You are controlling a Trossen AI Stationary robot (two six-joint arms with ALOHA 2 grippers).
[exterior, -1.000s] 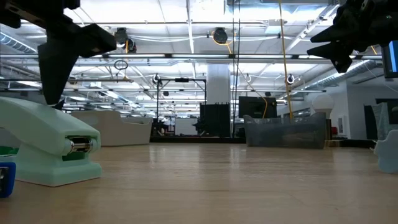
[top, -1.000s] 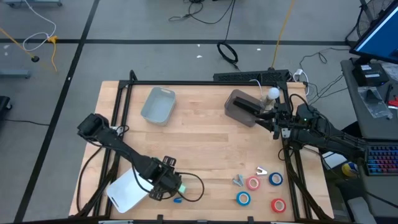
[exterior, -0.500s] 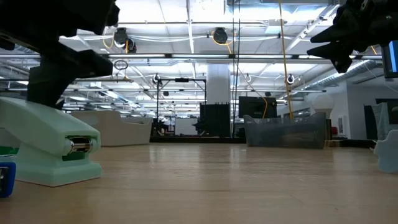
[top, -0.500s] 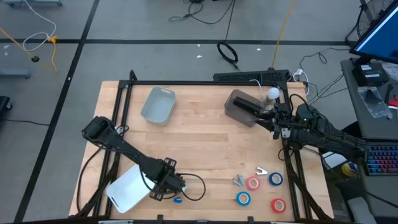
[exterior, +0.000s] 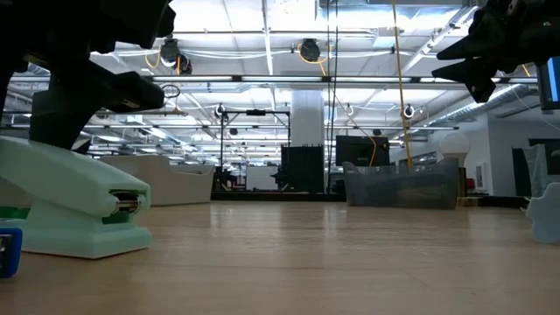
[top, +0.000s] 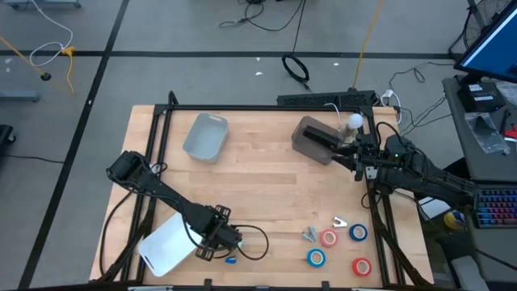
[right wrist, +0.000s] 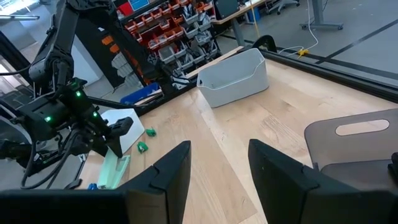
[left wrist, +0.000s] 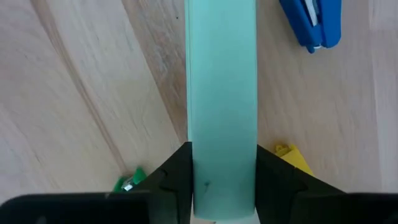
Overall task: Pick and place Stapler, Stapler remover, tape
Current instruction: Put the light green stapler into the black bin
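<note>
Left gripper (top: pixel 229 241) sits low at bottom centre-left of the high view, fingers (left wrist: pixel 177 177) pressed on the pale green stapler (left wrist: pixel 221 106). Right gripper (top: pixel 358 160) hovers at right, fingers (right wrist: pixel 166 168) parted, holding nothing.

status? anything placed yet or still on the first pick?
Done: nothing visibly placed; the grey bin looks empty. In hand: the left gripper has its fingers against both sides of the mint-green stapler, on the table. Left: the blue staple remover and the four tape rolls. The right gripper waits, open, by the dark tray.
</note>
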